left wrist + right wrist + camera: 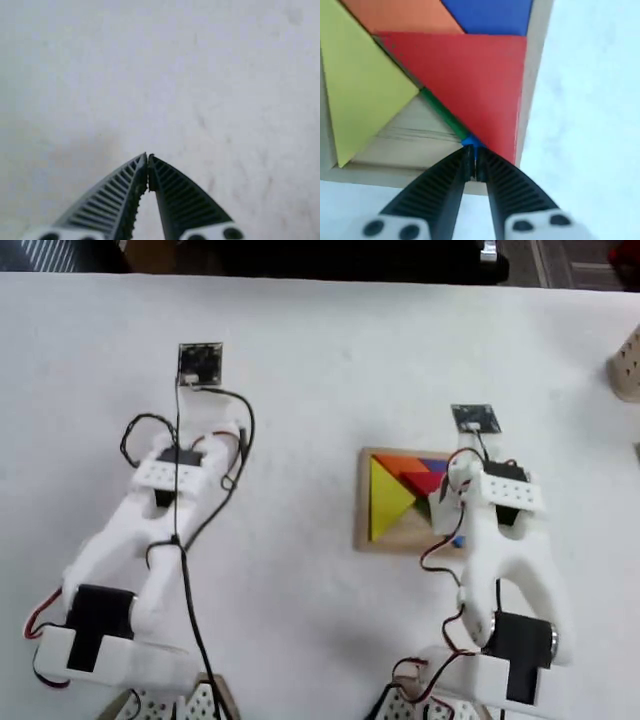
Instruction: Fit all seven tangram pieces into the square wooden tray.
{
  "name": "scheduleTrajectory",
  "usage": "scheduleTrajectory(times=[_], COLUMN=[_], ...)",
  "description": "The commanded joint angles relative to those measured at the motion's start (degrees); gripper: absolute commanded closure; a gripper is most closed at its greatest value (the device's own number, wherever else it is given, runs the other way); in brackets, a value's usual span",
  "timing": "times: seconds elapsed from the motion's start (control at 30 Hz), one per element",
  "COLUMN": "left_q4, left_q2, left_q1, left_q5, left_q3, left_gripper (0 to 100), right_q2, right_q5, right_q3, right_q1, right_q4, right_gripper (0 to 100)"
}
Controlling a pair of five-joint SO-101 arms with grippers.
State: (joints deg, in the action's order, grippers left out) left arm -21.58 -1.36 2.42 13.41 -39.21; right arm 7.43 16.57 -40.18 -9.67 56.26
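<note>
Logging square wooden tray (362,540) flat on white worktop (300,360), in front of right arm (500,540), sides roughly square to worktop's far edge.

- Noted yellow triangle (365,85) with long side along tray's left wall, apex aimed at tray middle.
- Noted red triangle (475,80) against right wall, long side running diagonally from tray middle toward near right corner.
- Spotted thin green strip (440,111) along that diagonal, same long axis; cannot tell whether flat or tipped on edge.
- Orange piece (405,15) and blue piece (490,12) seated toward far wall.
- Bare wedge of tray floor (410,132) between yellow triangle, green strip and near wall.
- Worktop stretching wide to tray's left and beyond its far edge.
- Pale perforated object (625,365) at worktop's right edge, well apart from tray.

Right jaws clenched, tips nearly touching, poised over near wall by near right corner, at green strip's end. Small blue speck (470,142) right at tips; cannot tell whether pinched.

Left jaws, on left arm (150,510), clenched on nothing, tips meeting, over bare worktop, well apart from tray.
</note>
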Motion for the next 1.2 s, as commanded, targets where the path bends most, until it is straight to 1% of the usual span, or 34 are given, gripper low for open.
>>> scheduleTrajectory(times=[0.0,0.07,0.17,0.27,0.37,0.47,0.53,0.6,0.67,0.83,0.93,1.17], left_q4=[1.8,1.8,1.8,1.8,1.8,1.8,1.8,1.8,1.8,1.8,1.8,1.8], left_q2=[-0.1,-0.1,0.0,0.0,0.0,0.0,0.0,0.0,0.0,0.0,0.0,0.0], left_q1=[-0.2,-0.2,-0.2,-0.1,0.0,0.0,-0.1,-0.1,-0.1,-0.2,-0.4,0.0], left_q5=[-0.5,-0.5,-0.5,-0.5,-0.5,-0.5,-0.5,-0.5,-0.5,-0.5,-0.5,-0.6], left_q3=[2.7,2.7,2.8,2.9,2.9,2.9,2.9,2.9,2.9,2.9,2.9,2.9], left_gripper=[98,98,98,98,98,98,98,98,98,98,98,98], right_q2=[3.5,4.4,7.5,12.5,18.0,19.3,16.7,12.0,6.6,-5.5,-11.4,-18.6], right_q5=[0.8,0.8,0.8,1.0,2.6,2.4,0.8,-1.7,-2.5,-2.9,-2.5,-2.4], right_q3=[0.8,0.8,0.8,0.9,1.1,3.5,5.6,8.5,12.6,21.6,24.8,25.8], right_q1=[-1.7,-1.7,-1.2,1.1,3.6,5.8,6.5,6.6,6.7,6.7,6.7,6.6], right_q4=[-0.2,0.0,3.1,5.1,4.6,4.0,3.9,3.9,3.8,-0.9,-1.5,-3.0], right_gripper=[98.1,98.1,98.1,98.1,98.1,98.1,98.1,98.1,98.1,98.1,98.1,98.1])
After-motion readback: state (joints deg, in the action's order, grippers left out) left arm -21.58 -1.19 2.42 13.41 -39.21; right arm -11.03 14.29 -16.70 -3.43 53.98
